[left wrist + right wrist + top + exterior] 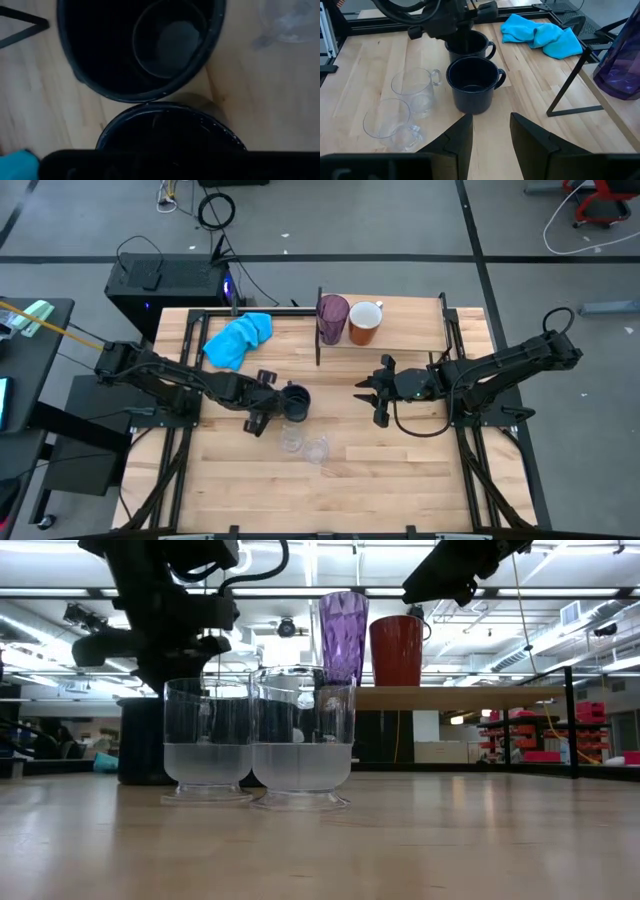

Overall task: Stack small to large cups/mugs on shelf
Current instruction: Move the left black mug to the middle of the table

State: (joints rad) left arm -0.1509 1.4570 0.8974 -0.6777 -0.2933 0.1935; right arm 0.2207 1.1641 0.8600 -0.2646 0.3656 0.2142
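Two dark navy mugs [472, 90] [470, 47] stand side by side on the tabletop, at mid-table [296, 402]. My left gripper [460, 36] comes down onto the one farther from my right arm and is shut on it. Two small clear glasses [291, 440] [317, 450] stand on their bases nearer the front edge. The purple tumbler [332, 318] and the orange mug [364, 323] stand upright on the shelf [410, 330] at the back. My right gripper [368, 398] hovers open, right of the navy mugs, with nothing between its fingers. My left gripper comes at the navy mug's rim [454, 46] slanting down from the table's left, its fingers reaching into the mouth. The gripper's own body hides the exact place of contact. The mug [170, 132] stands upright with its base on the table, close beside the other navy mug [140, 45].
A crumpled blue cloth [238, 338] lies at the back left, beside the shelf's thin dark upright panel [319, 330]. Bare wood stretches across the front and right of the tabletop [420, 460]. The glasses stand close in front of the navy mugs.
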